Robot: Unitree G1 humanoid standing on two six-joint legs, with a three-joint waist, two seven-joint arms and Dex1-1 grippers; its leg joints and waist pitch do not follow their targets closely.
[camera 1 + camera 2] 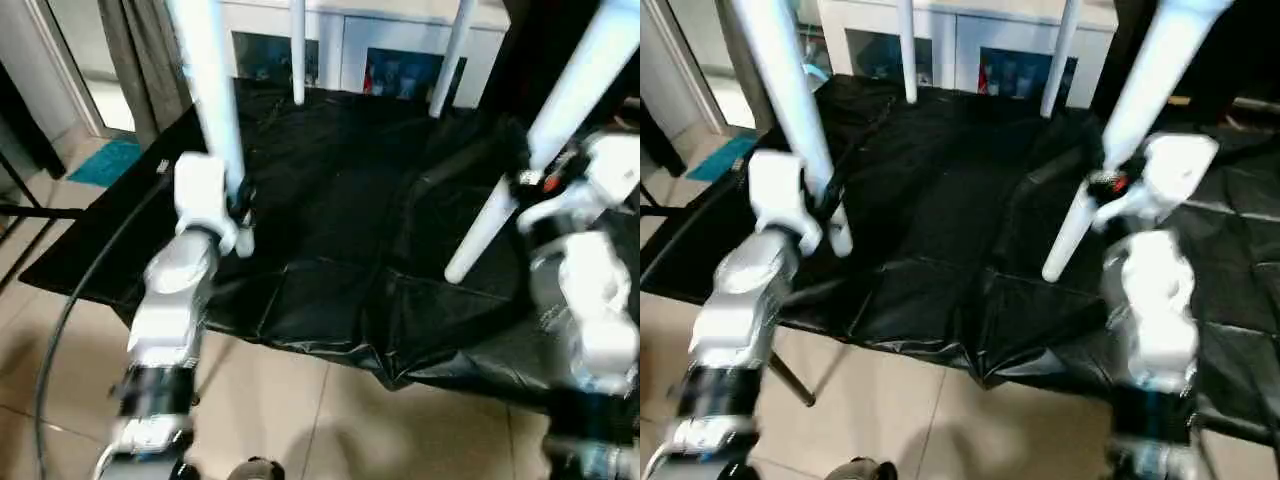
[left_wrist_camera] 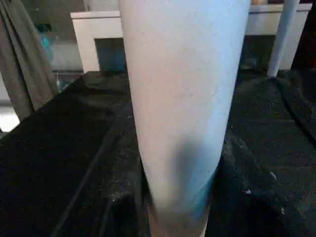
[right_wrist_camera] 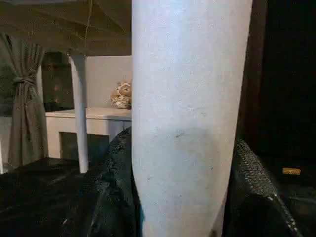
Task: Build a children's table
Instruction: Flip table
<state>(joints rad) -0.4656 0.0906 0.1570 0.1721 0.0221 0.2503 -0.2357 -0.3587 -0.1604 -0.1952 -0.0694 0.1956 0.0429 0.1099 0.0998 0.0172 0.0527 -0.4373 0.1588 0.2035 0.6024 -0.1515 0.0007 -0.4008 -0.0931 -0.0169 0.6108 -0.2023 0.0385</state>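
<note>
The children's table stands legs-down over the black cloth, with its four white tubular legs rising out of the head views. My left gripper [image 1: 240, 205] is shut on the near left leg [image 1: 215, 90], just above its foot. My right gripper [image 1: 520, 182] is shut on the near right leg [image 1: 565, 105], which slants down to a foot [image 1: 457, 268] at the cloth. The two far legs [image 1: 297, 50] [image 1: 450, 55] rest on the cloth at the back. Each wrist view has its held leg [image 2: 182, 98] [image 3: 187, 113] close up. The top's underside [image 3: 59, 24] shows above in the right wrist view.
The big black-draped table [image 1: 340, 200] has its wrinkled front edge [image 1: 330, 350] over the tiled floor. A white cabinet [image 1: 340, 40] stands behind it, grey curtains [image 1: 140, 50] and a teal mat [image 1: 105, 160] at the left. A black cable [image 1: 90, 280] runs along my left arm.
</note>
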